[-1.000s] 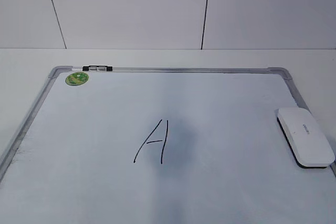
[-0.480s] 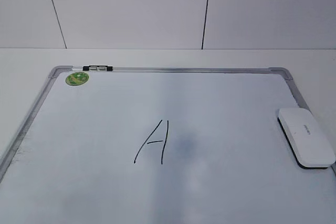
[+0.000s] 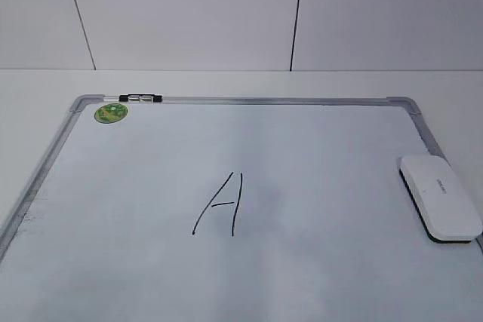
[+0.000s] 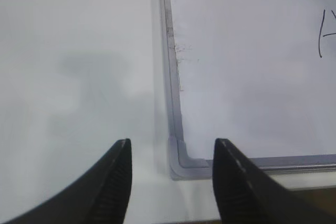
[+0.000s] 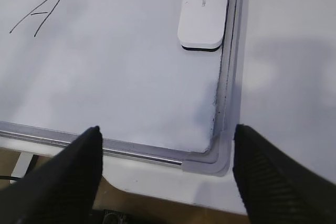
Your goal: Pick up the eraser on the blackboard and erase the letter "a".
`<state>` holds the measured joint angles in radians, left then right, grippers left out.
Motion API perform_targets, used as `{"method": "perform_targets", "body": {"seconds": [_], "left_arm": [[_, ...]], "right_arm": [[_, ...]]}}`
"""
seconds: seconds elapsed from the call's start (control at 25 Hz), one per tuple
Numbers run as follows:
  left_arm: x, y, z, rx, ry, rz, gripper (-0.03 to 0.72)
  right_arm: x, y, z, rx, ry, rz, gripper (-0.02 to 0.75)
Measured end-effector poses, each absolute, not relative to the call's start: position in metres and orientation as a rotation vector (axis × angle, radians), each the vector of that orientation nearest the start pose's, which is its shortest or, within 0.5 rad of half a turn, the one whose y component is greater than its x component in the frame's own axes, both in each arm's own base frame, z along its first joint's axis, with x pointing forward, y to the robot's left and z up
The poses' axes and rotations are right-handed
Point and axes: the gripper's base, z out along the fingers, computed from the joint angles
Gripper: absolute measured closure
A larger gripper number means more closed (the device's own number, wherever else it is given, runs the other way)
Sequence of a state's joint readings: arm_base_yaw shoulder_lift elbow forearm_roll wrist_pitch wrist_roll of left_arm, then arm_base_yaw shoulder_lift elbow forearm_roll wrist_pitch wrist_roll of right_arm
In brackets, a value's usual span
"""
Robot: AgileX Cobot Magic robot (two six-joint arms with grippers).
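The blackboard [image 3: 317,141] is a white dry-erase board with a grey frame, lying flat on the table. The eraser [image 3: 440,196], a white block with a black underside, rests at the board's right edge and also shows in the right wrist view [image 5: 203,14]. The only mark on the board is a tall angular capital "A" [image 3: 220,205]; no small letter "a" shows in any view. My left gripper [image 4: 172,145] is open and empty above the board's near left corner [image 4: 181,163]. My right gripper [image 5: 167,129] is open and empty above the near right corner [image 5: 215,156]. Neither gripper shows in the exterior view.
A round green sticker [image 3: 110,113] sits in the board's far left corner, with a small black clip [image 3: 140,98] on the far frame beside it. A white wall stands behind the table. The table's front edge [image 5: 157,182] lies just below the board.
A grey shadow just right of the capital "A" has faded away. The eraser and the board have not moved.
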<state>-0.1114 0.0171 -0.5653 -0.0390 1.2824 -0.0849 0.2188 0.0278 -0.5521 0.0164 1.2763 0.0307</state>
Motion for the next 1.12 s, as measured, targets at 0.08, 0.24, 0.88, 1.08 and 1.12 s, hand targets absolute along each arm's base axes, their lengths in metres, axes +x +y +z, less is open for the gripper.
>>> {"method": "perform_targets", "body": {"seconds": [0.08,0.24,0.88,1.08,1.12], "left_arm": [[-0.019,-0.001,0.277,0.044,2.216,-0.153,0.313],[-0.015,-0.001,0.278,0.057,2.176,-0.145,0.313],[-0.006,-0.002,0.276,0.064,2.105,-0.135,0.328],[-0.006,-0.002,0.276,0.064,2.103,-0.135,0.329],[-0.006,-0.002,0.276,0.064,2.103,-0.135,0.331]], "right_arm": [[-0.017,-0.003,0.275,-0.218,2.226,0.149,0.146],[-0.016,-0.003,0.274,-0.217,2.220,0.147,0.146],[-0.005,-0.002,0.270,-0.209,2.152,0.124,0.146],[-0.005,-0.002,0.270,-0.209,2.152,0.124,0.146],[-0.005,-0.002,0.270,-0.209,2.152,0.124,0.146]]}}
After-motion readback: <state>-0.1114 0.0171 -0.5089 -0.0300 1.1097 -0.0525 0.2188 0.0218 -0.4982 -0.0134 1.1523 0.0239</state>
